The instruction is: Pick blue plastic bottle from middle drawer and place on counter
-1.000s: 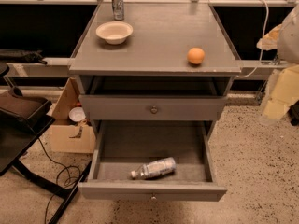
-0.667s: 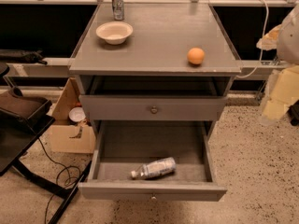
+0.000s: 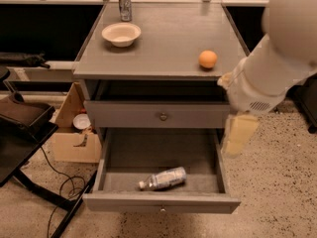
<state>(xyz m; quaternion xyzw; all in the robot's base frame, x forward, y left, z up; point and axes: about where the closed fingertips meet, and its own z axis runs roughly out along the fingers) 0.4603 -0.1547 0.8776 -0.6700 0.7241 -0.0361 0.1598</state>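
Note:
The blue plastic bottle (image 3: 163, 178) lies on its side on the grey floor of the open middle drawer (image 3: 158, 203), near the front, with its white cap pointing left. The counter (image 3: 168, 38) is the grey top of the cabinet above. My white arm comes in from the upper right. Its pale gripper (image 3: 239, 135) hangs beside the drawer's right edge, above and to the right of the bottle and apart from it. Nothing shows in its hold.
On the counter stand a white bowl (image 3: 121, 33), a silver can (image 3: 124, 3) at the back left and an orange (image 3: 208, 59) near the front right. A shallower shut drawer front (image 3: 158, 114) sits above the open one. A cardboard box (image 3: 74, 138) and black equipment (image 3: 25, 125) stand on the left.
My arm and gripper have swung in from the far right edge toward the cabinet's right side and lower. The bottle has not moved.

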